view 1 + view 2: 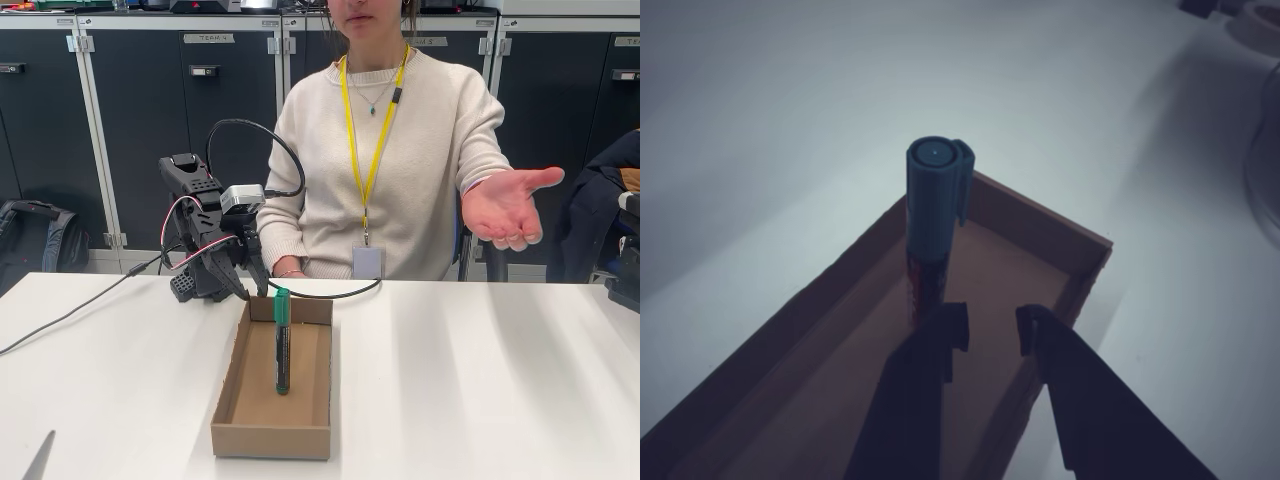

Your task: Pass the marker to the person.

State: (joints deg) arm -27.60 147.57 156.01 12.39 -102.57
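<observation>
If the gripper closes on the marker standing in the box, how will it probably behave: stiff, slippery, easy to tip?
The marker looks rigid, so it should not bend. It stands upright on a narrow end in the cardboard box, so a sideways nudge would likely topple it. Its round, smooth barrel may slip or roll; the open gripper sits beside it.

Box (305, 425) on surface (480, 380), centre-front in fixed view. Marker (282, 340) inside box, upright, cap up. End effector (243, 285) just behind box rear edge. Person (385, 160) behind surface; hand (508, 208) raised at right.
</observation>
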